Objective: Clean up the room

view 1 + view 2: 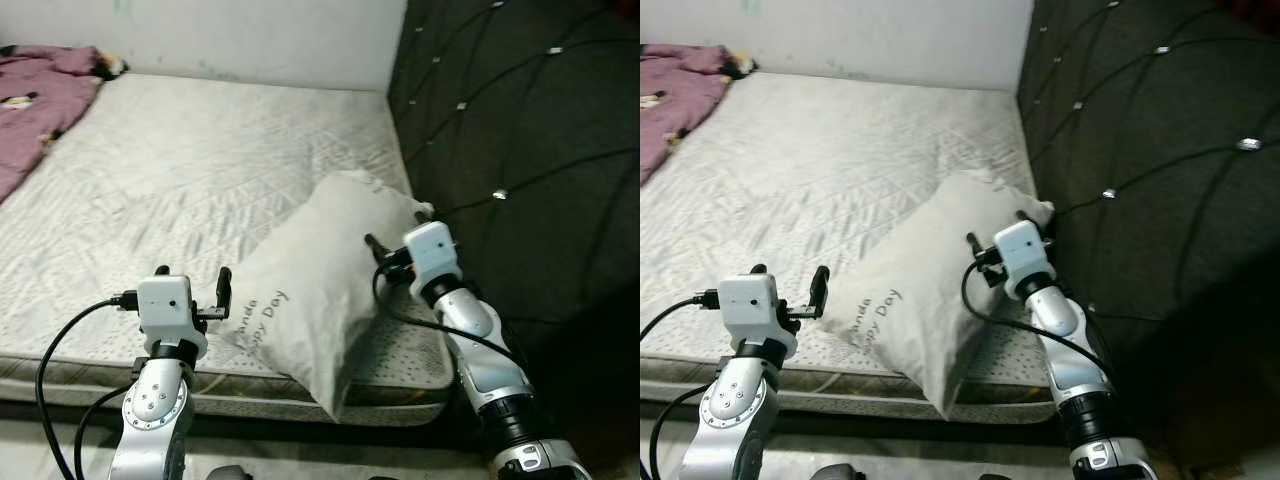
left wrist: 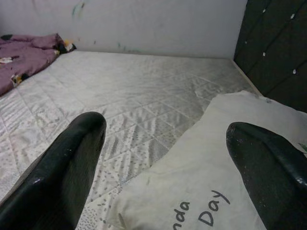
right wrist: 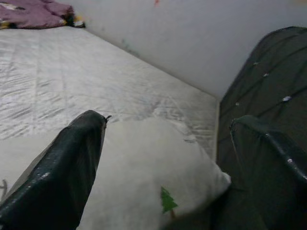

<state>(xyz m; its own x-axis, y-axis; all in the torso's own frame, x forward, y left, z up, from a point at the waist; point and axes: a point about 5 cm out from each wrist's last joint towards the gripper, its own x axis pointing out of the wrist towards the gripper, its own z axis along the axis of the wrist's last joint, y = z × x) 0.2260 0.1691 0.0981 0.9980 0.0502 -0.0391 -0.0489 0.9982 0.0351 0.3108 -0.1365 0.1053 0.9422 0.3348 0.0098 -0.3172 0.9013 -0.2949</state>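
**Robot reaches for pillow at bed's corner**

A white pillow [image 1: 310, 290], printed with dark lettering and a small green tree, lies on the bare quilted mattress [image 1: 200, 170] near the dark tufted headboard [image 1: 520, 130]. The left claw [image 1: 192, 283] hovers at the pillow's lettered end, fingers spread wide. The right claw [image 1: 398, 232] sits at the end nearest the headboard, also spread wide, one finger over the pillow. A purple blanket [image 1: 35, 95] lies crumpled at the mattress's far left corner.
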